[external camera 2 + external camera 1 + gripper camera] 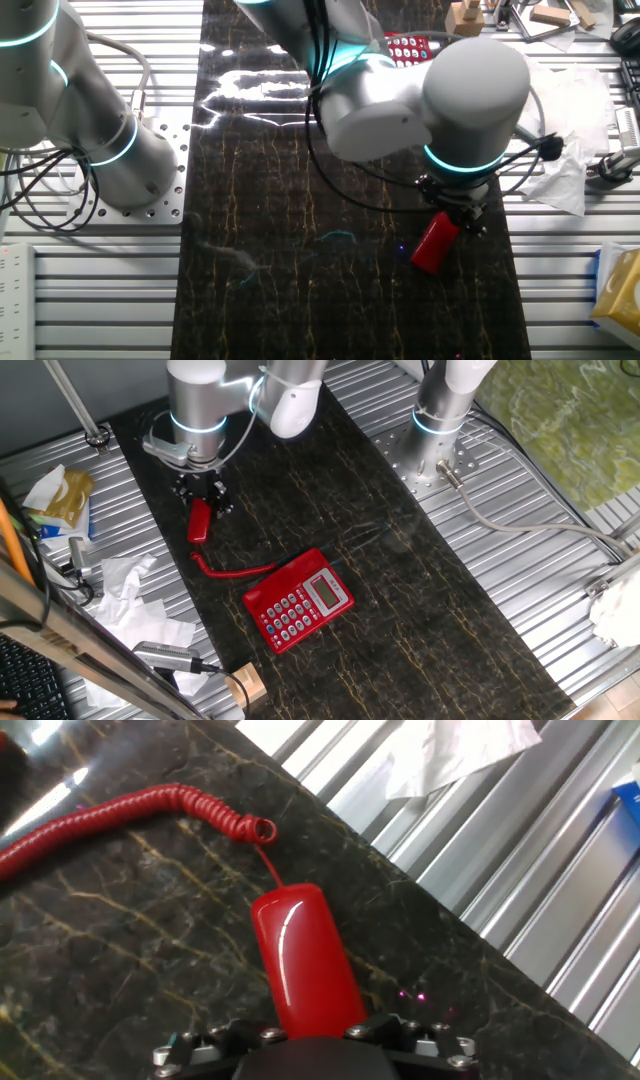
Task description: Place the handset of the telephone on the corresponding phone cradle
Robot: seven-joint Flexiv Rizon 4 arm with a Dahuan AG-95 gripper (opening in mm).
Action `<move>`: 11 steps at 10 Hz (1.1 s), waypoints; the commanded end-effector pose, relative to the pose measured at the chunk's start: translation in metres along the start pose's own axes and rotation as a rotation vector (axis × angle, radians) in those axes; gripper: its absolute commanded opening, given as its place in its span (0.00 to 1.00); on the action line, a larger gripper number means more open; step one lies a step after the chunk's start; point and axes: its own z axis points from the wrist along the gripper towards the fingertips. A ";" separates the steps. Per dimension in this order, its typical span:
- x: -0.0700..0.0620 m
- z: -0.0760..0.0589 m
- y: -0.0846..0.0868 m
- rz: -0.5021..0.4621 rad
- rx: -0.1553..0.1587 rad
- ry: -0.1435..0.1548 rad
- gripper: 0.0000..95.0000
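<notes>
The red handset (200,520) is at the back left of the dark mat, its middle between my fingers. My gripper (203,492) is shut on it. The hand view shows the handset (305,960) running away from the fingers over the mat, with its coiled red cord (130,810) trailing to the left. The other fixed view shows the gripper (455,208) above the tilted handset (435,243). The red telephone (298,600) sits mid-mat, apart from the handset, its phone cradle (285,573) bare along the upper-left side. The arm mostly hides the telephone (405,45) in the other fixed view.
Crumpled white paper (120,595), a yellow packet (60,495) and a wooden block (245,682) lie left of the mat on the ribbed metal table. A second arm's base (440,410) stands at the back right. The mat's edge (420,910) is close beside the handset.
</notes>
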 end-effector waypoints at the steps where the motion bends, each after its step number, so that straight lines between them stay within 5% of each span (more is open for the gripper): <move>1: 0.000 0.000 0.000 0.012 0.003 0.001 0.00; 9: -0.002 -0.009 0.001 0.040 -0.008 0.004 0.00; 11: -0.005 -0.021 0.004 0.081 -0.019 0.019 0.00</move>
